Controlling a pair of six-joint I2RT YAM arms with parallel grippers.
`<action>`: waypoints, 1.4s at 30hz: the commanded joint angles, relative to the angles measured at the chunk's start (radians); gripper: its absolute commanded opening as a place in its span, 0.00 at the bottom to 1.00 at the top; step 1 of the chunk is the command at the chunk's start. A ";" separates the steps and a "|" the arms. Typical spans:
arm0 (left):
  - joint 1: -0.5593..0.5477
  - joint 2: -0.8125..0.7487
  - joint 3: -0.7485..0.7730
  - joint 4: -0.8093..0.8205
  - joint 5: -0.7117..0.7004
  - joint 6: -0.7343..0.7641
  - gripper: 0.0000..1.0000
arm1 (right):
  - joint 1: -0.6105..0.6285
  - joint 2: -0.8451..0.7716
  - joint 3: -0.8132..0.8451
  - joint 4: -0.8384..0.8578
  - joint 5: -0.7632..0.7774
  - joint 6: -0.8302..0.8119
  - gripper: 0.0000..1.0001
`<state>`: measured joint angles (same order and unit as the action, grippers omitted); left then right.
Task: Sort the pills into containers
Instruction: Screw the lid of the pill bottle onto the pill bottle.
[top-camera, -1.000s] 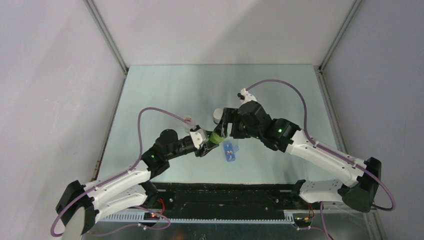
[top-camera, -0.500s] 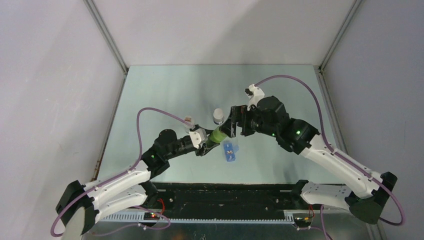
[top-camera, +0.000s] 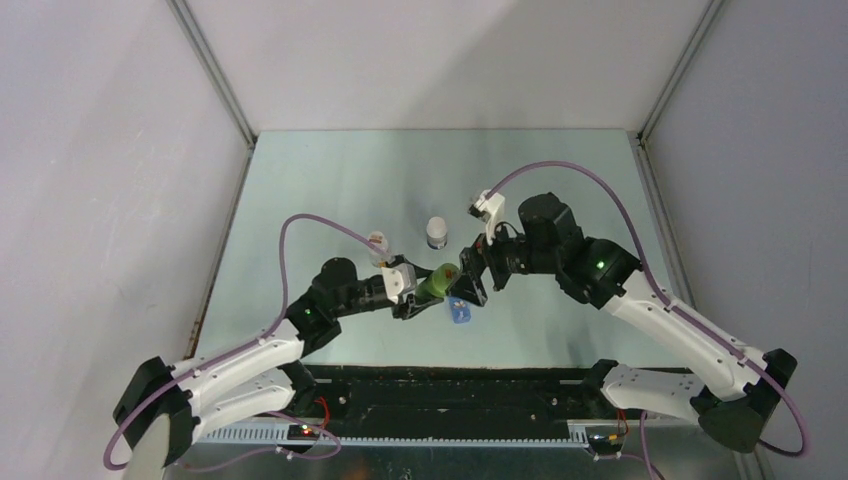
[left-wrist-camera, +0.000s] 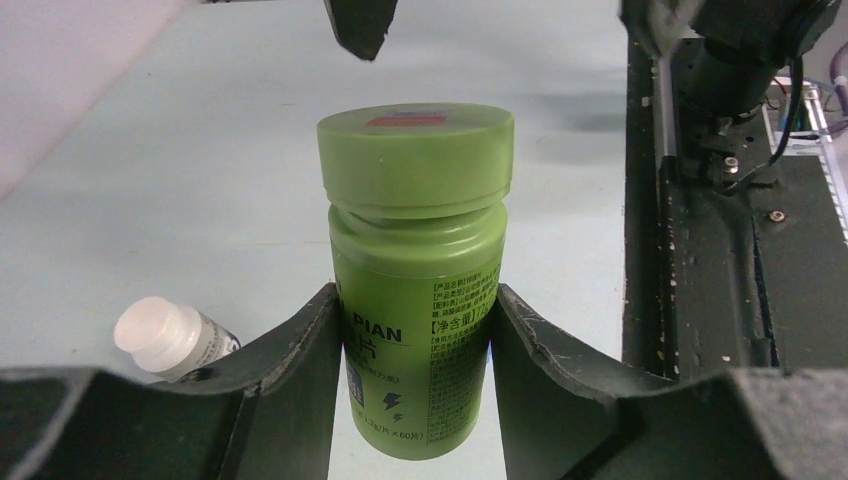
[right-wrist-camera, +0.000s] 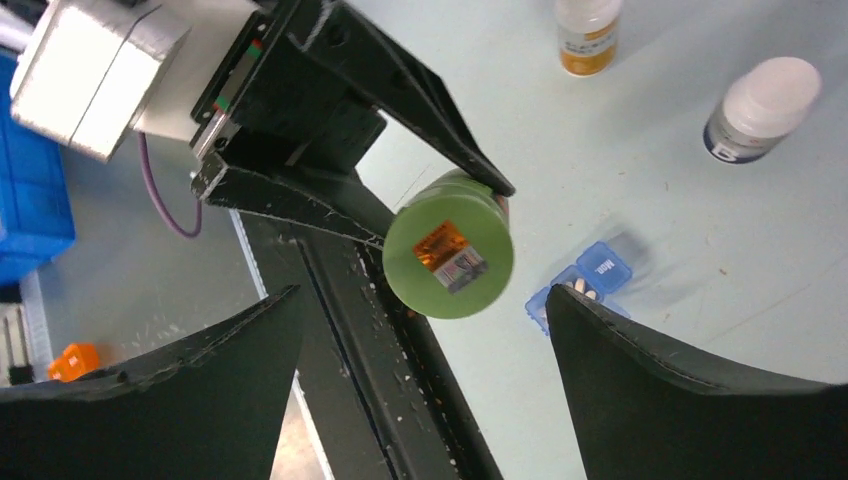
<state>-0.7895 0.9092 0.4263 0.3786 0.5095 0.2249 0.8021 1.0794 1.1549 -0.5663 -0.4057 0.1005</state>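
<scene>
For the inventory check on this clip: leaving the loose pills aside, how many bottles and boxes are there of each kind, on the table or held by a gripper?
Green bottle: 1
White-capped bottles: 2
Blue pill box: 1
Total: 4

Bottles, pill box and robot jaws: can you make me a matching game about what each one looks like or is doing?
Things:
1. green bottle
2. pill box
3. white-capped bottles
4. right jaws

States:
a. wide open, holding nothing
b. blue
c. clamped in the left jaws
d. standing untouched on the table

Pairs: 1-c, 2-b, 3-d, 4-a
</scene>
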 joint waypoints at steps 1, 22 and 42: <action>-0.004 0.007 0.050 0.030 0.055 -0.012 0.00 | 0.062 0.019 -0.002 0.012 0.008 -0.097 0.92; -0.004 0.021 0.061 0.027 0.069 -0.005 0.00 | 0.141 0.062 0.018 0.027 0.319 -0.040 0.65; -0.002 0.015 0.061 0.047 0.073 -0.008 0.00 | 0.071 0.110 0.038 0.011 0.156 0.050 0.56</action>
<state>-0.7887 0.9394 0.4301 0.3344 0.5457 0.2180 0.8871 1.1786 1.1561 -0.5713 -0.2260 0.1448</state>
